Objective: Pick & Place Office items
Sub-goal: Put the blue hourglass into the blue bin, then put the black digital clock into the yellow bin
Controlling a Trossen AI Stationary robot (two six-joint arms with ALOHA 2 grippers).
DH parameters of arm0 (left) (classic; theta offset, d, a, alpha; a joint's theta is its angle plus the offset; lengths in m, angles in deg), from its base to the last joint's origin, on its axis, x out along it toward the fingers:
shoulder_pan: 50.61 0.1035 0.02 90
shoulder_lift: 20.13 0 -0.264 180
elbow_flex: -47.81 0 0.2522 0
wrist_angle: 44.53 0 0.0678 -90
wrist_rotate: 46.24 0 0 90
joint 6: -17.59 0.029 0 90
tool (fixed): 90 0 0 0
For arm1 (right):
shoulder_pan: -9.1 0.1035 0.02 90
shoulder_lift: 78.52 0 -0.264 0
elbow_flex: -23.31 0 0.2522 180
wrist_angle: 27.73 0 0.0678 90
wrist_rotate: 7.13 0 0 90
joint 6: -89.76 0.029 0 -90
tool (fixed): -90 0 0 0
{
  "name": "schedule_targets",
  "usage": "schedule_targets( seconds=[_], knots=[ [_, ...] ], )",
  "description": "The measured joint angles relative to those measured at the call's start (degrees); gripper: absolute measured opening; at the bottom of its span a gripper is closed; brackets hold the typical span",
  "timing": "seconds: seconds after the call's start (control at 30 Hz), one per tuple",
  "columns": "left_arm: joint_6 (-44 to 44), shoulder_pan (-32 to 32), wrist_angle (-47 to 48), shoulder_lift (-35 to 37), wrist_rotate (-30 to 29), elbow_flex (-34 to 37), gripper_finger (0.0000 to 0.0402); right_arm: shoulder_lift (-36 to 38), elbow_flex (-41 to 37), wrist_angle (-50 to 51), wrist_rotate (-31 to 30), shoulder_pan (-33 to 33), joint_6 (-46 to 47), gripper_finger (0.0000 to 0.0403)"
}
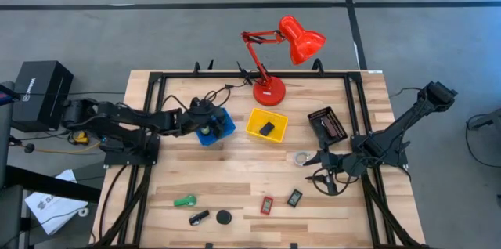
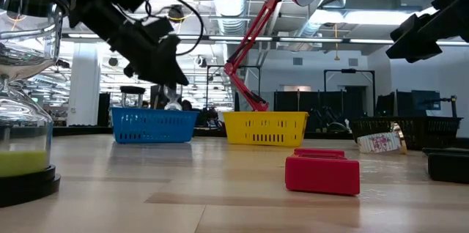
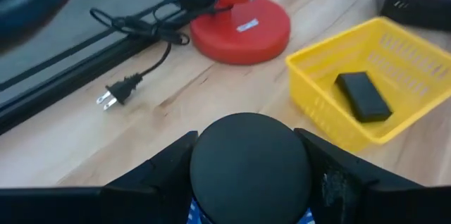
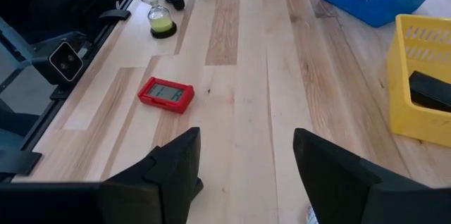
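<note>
Office items lie scattered over the wooden table. The one in play is an hourglass with a round black cap, clamped between the left gripper's two dark fingers above the blue tray, which sits toward the table's far left part. The fingers stand fairly wide apart, pressed on the hourglass's opposite sides. In the low view the left gripper hangs just over that tray's rim.

Beside the blue tray, near the middle of the far edge, the yellow tray holds a black block lying flat on its floor. Along the near edge lie a green clip, a dark elongated piece, a red rectangle with a grey display window, and a small dark block. A clear ring rests close to the right gripper's tips. Another small hourglass with yellow-green filling stands between the dark elongated piece and the red rectangle.

The right gripper waits over the table's right half with its jaws spread wide and nothing between them. A black tray sits toward the far right corner.

The red desk lamp stands at the far edge, a white label on its base too blurred to read; its plug lies loose on the wood. Off the table's left side, a black box carries small white lettering that cannot be made out.
</note>
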Motion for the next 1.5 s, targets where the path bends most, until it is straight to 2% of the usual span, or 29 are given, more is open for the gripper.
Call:
schedule_targets(
  seconds=[0.1,0.27,0.37,0.63,1.07,1.27,1.5],
  knots=[
    [0.0,0.0,-0.3,-3.0,0.0,0.0,0.0217,0.0,0.0,0.0,0.0,-0.1,-1.1,0.0219],
    [-0.2,0.0,-2.0,-6.2,-1.5,0.0,0.0208,0.0,0.0,-0.1,0.0,-0.1,-1.3,0.0219],
    [-0.9,0.0,-1.9,-6.2,-1.8,0.0,0.0214,0.0,0.0,-0.1,0.0,0.0,-1.3,0.0219],
    [-1.1,0.0,-1.7,-5.9,-1.4,0.0,0.0271,0.0,0.0,-0.1,0.0,0.0,-0.7,0.0219],
    [-1.5,-1.7,-1.9,-5.8,-1.5,0.0,0.0273,0.0,0.0,-0.1,0.0,0.0,0.7,0.0219],
    [-1.5,-3.0,-1.3,-2.6,-1.4,0.0,0.0273,0.0,0.0,-0.1,0.0,0.0,0.7,0.0219],
    [-0.8,-3.5,-0.7,7.9,-1.5,0.0,0.0273,0.0,0.0,-0.1,0.0,0.0,0.7,0.0219]
  ],
)
